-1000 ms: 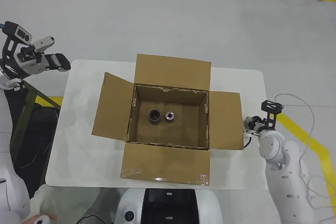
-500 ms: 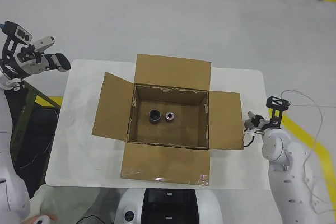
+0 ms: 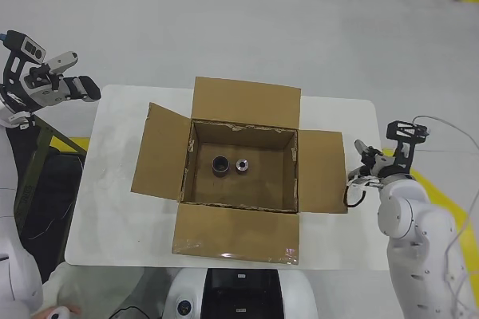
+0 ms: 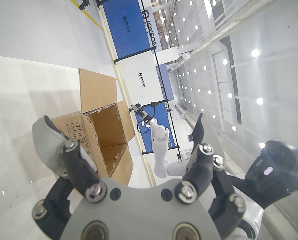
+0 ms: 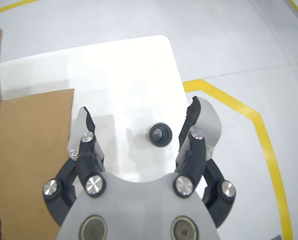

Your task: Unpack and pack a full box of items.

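The open cardboard box (image 3: 247,100) sits in the middle of the white counter (image 3: 116,215) with all four flaps folded out. Two small round parts lie side by side on its floor, near each other but apart: a dark ring (image 3: 221,165) and a silvery piece (image 3: 241,166). A third part, a short dark-bored cylinder (image 5: 159,135), stands on the counter just outside the box's right flap (image 3: 319,171).

Over the last second the right arm has drawn its wrist up and outward from the edge of that flap. Nothing in the box has shifted, and the left arm has kept its place. Judging from this, the cylinder has just been set down and let go, so the unpacking half is under way with two parts left to lift out.

The right tool (image 5: 140,104) hangs above the cylinder with its fingers (image 5: 189,121) spread wide. The part lies in the gap, closer to one ribbed pad than the other, and touches neither. The tool carries nothing.

The left tool (image 4: 121,118) is parked beyond the counter's far left corner, well apart from the box. Its fingers are also spread wide and hold nothing.

The next reach probably goes back into the box, where the tall walls leave little room around such small pieces.
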Controlling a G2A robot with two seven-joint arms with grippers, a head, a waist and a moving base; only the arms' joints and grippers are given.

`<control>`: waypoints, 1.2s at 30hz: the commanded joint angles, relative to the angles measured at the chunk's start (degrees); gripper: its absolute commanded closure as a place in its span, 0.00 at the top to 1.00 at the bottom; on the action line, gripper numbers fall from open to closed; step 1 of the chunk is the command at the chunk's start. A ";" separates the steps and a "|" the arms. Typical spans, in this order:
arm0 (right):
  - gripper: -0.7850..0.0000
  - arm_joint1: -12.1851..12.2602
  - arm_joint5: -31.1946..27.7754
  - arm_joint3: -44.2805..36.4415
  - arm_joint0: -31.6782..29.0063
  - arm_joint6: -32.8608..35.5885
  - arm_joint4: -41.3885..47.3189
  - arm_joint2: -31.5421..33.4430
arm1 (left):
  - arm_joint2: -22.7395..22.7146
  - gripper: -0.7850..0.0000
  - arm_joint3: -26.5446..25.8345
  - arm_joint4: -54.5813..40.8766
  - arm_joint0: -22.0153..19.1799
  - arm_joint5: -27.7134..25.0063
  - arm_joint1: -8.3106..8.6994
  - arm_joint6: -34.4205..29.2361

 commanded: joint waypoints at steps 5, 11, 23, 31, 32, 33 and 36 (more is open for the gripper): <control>0.93 -0.22 -1.72 -5.39 1.07 2.13 -0.65 -3.69 | 0.00 1.00 0.00 0.00 0.00 0.00 0.00 0.00; 0.96 -0.45 -4.32 -9.11 2.18 6.77 -3.20 -9.81 | 0.00 1.00 0.00 0.00 0.00 0.00 0.00 0.00; 0.98 -1.14 -11.22 -11.18 4.59 12.61 -6.89 -22.65 | 0.00 1.00 0.00 0.00 0.00 0.00 0.00 0.00; 0.95 -2.10 -14.90 -5.06 8.56 15.52 0.02 -27.96 | 0.00 1.00 0.00 0.00 0.00 0.00 0.00 0.00; 0.96 -2.20 -14.87 -3.99 9.40 15.69 0.51 -27.90 | 0.00 1.00 0.00 0.00 0.00 0.00 0.00 0.00; 0.96 -2.32 -15.18 -3.11 10.03 16.14 1.30 -28.38 | 0.00 1.00 0.00 0.00 0.00 0.00 0.00 0.00; 0.95 -2.65 -15.92 -0.97 11.93 16.88 3.48 -29.44 | 0.00 1.00 0.00 0.00 0.00 0.00 0.00 0.00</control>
